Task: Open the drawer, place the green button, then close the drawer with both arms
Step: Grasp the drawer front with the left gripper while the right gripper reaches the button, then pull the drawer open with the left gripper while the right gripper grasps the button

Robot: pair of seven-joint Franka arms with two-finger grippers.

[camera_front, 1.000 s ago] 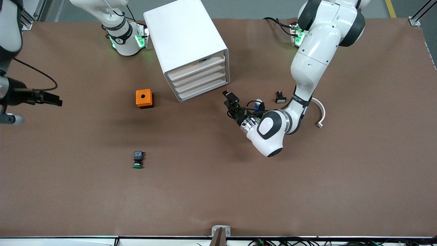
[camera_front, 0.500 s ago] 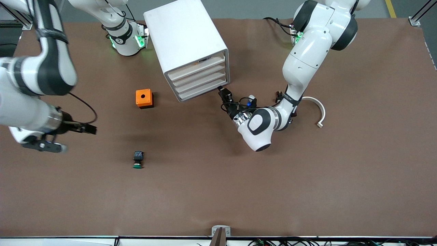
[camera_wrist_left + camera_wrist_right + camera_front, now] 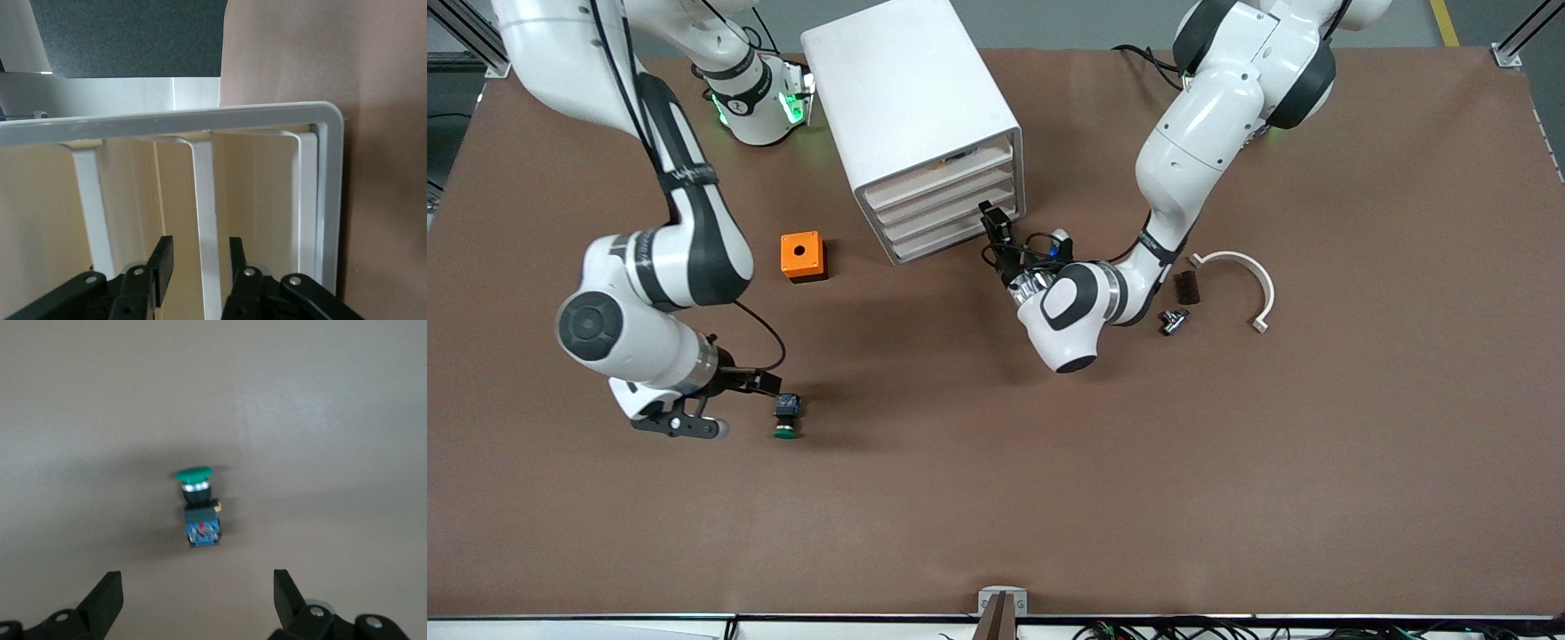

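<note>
Brown matting covers the whole table, and near its middle toward the right arm's end lies the tiny push button with a black blocky body and round green cap (image 3: 786, 416). It rests on its side, long axis running roughly toward the front camera, cap at the nearer end. The right gripper (image 3: 767, 384) hangs just beside the body end, jaws spread wide and empty — in the right wrist view the button (image 3: 198, 507) sits centred ahead of the two fingertips (image 3: 107, 597), its axis pointing straight out from them. A short advance should put it between the jaws. The left gripper (image 3: 993, 224) is at the boxy white four-drawer cabinet (image 3: 911, 102), partly closed around a white drawer-front edge (image 3: 207, 227); whether the pads touch it I cannot tell, and the shallow white third drawer (image 3: 947, 220) looks not yet drawn out.
</note>
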